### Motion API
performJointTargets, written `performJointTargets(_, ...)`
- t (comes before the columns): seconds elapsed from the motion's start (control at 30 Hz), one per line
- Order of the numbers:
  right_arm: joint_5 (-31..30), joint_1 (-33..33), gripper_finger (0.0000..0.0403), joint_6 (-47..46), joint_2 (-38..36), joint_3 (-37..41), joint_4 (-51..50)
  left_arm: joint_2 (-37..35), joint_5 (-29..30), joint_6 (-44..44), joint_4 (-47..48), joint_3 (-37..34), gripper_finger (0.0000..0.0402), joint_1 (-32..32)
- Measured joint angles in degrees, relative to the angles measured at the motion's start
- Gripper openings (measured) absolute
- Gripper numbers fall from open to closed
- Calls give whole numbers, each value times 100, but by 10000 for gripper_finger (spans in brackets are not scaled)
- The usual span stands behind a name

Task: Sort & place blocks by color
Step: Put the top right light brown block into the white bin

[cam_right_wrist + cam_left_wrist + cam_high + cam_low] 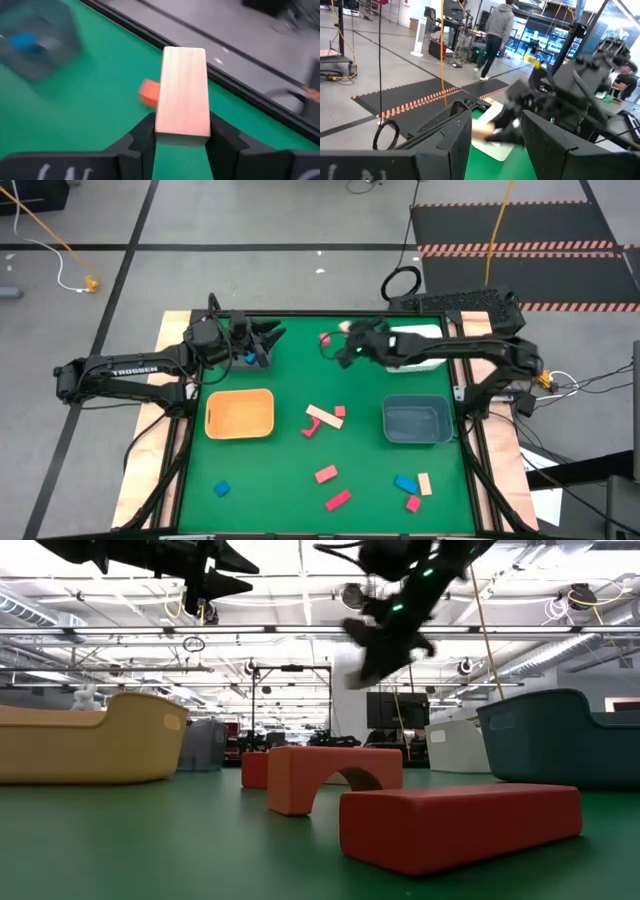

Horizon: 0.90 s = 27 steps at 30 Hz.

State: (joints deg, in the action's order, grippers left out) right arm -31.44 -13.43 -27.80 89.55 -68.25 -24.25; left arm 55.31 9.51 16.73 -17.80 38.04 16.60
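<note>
My right gripper (pixel 182 129) is shut on a pale tan bar (pixel 182 85) and hangs above the table's far middle (pixel 347 343), blurred in the low view (pixel 378 645). A small red block (pixel 149 93) lies on the green mat below it (pixel 326 338). Other blocks lie flat on the mat: a tan bar with red pieces (pixel 322 418), two red ones (pixel 326 474) (pixel 338 500), a blue one (pixel 221 489), and a blue, tan and red group (pixel 412 485). My left gripper (pixel 268 340) waits open at the far left, fingers level (pixel 495 130). My right gripper pinches the tan bar by its two long sides at the end nearest the wrist (pixel 182 131), one finger on each side. The fingers slant down from the table's right and lie along the bar. The bar sticks out ahead of the fingertips, lifted clear of the mat.
An orange bin (pixel 240 393) stands at the left and a dark grey-blue bin (pixel 415 400) at the right. A white bin (pixel 425 338) lies under my right arm. A bin holding a blue block (pixel 30 42) sits below my left gripper. A person walks beyond the table (pixel 497 30).
</note>
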Motion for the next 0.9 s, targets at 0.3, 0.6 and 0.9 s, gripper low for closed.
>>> performJointTargets(0.3,4,-819,116,-1088,-1190,443,-2791,17,125,-2,-7,0,173,0)
performJointTargets(0.6,1080,-1312,119,-2402,-1612,2505,-1321,17,362,-4,-2,-1,173,0)
performJointTargets(0.9,1029,-1270,128,-2891,-1719,3298,-549,17,359,200,26,-1,173,0)
